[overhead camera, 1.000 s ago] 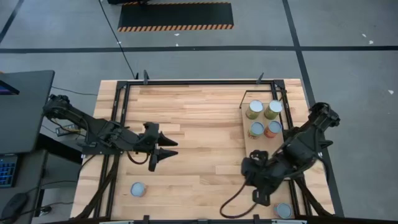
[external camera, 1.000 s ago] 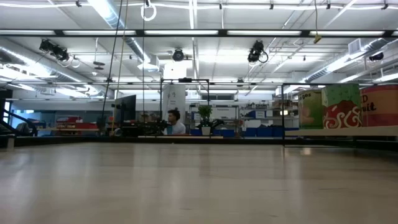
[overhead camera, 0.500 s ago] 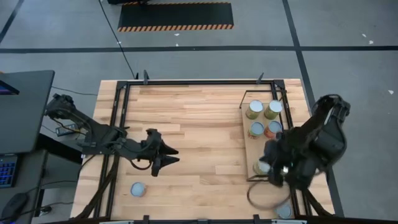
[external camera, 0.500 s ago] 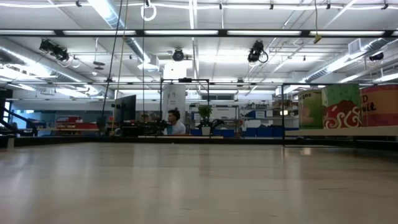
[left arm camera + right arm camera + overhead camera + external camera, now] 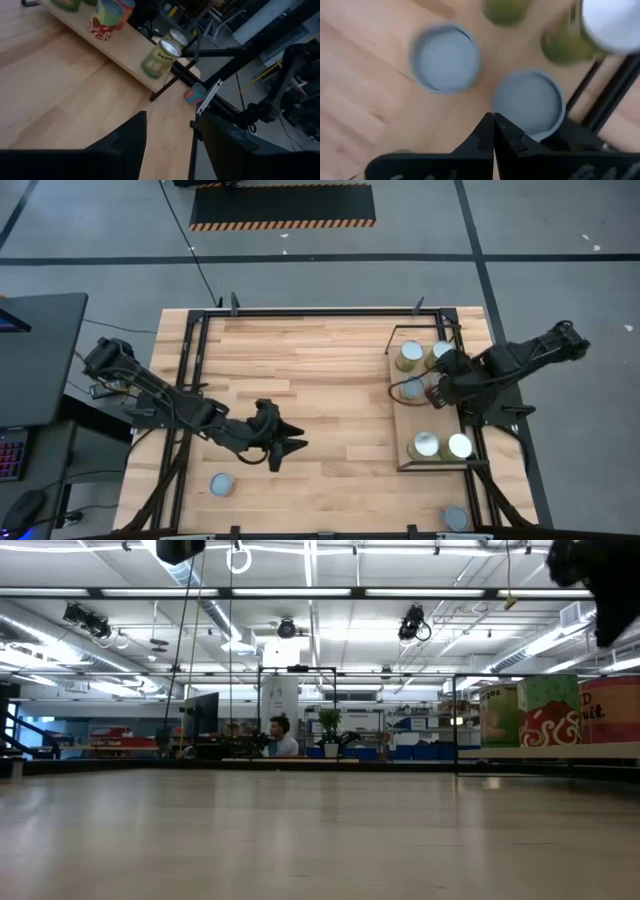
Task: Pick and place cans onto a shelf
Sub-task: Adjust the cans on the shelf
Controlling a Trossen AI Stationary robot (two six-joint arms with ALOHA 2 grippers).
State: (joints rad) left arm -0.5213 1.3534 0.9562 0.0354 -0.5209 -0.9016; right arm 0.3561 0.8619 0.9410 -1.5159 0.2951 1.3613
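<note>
Light wood framed in thin black metal, the shelf (image 5: 402, 427) carried six cans when we looked down on it: four clustered at its far end and two silver-topped ones, a can (image 5: 426, 445) and its neighbour (image 5: 459, 446), side by side at the near end. By our count two were left on the tabletop (image 5: 320, 370): a blue-grey can (image 5: 223, 484) near the front left corner and another can (image 5: 455, 518) by the front right edge, outside the shelf's frame. We judged the task mostly done, with those two still to fetch.

The right gripper (image 5: 493, 116) hung over the far cluster, its fingers pressed tip to tip with nothing between them; just beyond the tips lay two pale grey lids, and green labels showed farther off. The left gripper (image 5: 292, 447) hung well above bare wood, fingers about half open and empty, with the blue-grey can behind and to one side of them and the shelf well ahead.

The cans stood upright, small tins with olive, green and orange labels, one reading "pears" (image 5: 160, 59).
</note>
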